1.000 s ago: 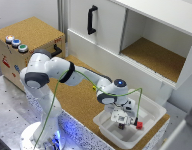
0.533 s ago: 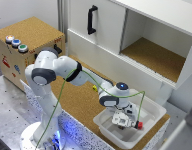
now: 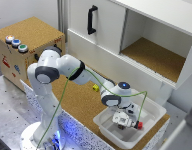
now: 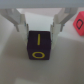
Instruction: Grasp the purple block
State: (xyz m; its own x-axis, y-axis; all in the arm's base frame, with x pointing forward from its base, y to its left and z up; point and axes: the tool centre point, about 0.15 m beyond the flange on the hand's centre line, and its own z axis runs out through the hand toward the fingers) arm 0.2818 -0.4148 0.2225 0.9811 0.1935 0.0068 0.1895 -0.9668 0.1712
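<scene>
In the wrist view the purple block (image 4: 40, 47) is a dark cube with yellow marks, lying on the white floor of the bin. My gripper (image 4: 41, 28) is open. Its two light fingers (image 4: 19, 21) stand wider apart than the block, which sits between their tips, with almost no gap on each side. In the exterior view the gripper (image 3: 123, 120) is down inside the white bin (image 3: 151, 109) and hides the block.
A small red cube (image 4: 79, 24) lies close beside the purple block, also in the bin (image 3: 139, 125). A yellow piece (image 3: 95, 88) rests on the cork top. Behind stands a white cabinet (image 3: 111, 30) with an open shelf; at the exterior view's left is a box with buttons (image 3: 16, 44).
The arm has lowered the gripper deeper into the white bin, and the elbow has shifted slightly toward the exterior view's right.
</scene>
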